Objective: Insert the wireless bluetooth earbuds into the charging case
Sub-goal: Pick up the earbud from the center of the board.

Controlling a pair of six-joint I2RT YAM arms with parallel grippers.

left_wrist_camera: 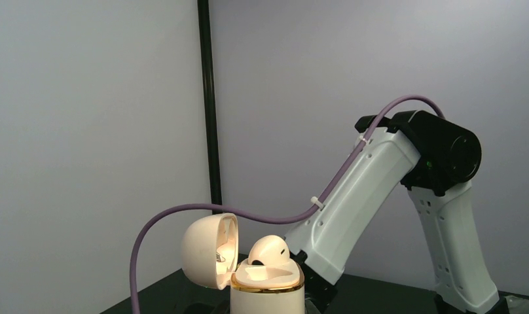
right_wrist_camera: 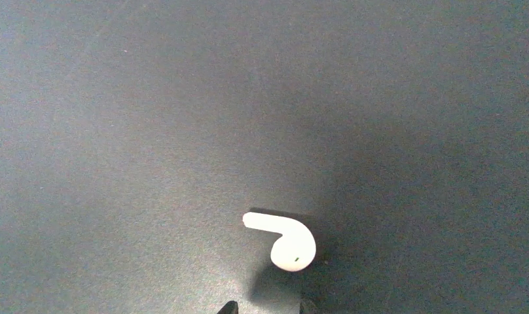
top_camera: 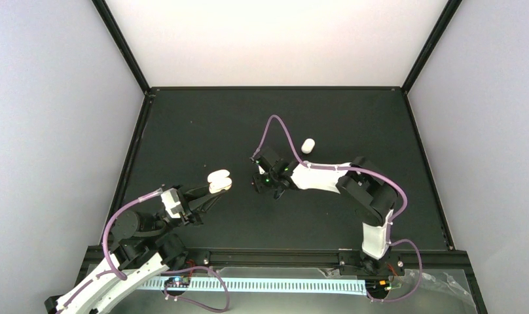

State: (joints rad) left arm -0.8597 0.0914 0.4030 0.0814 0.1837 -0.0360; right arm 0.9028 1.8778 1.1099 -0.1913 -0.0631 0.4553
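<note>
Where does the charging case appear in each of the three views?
Top external: the charging case is left of centre, in the left gripper.
Left wrist: the charging case is at bottom centre, lid open, an earbud inside.
Right wrist: not in view.
Shared landmark: the white right arm, seen in the top and left wrist views.

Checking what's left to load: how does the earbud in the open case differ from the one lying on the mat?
The seated earbud stands in the open charging case, only its rounded head showing; the loose earbud lies flat on the mat, stem in full view. The seated earbud rides with the case in the left gripper; the loose earbud is gripped by nothing. Both are white and rounded.
</note>
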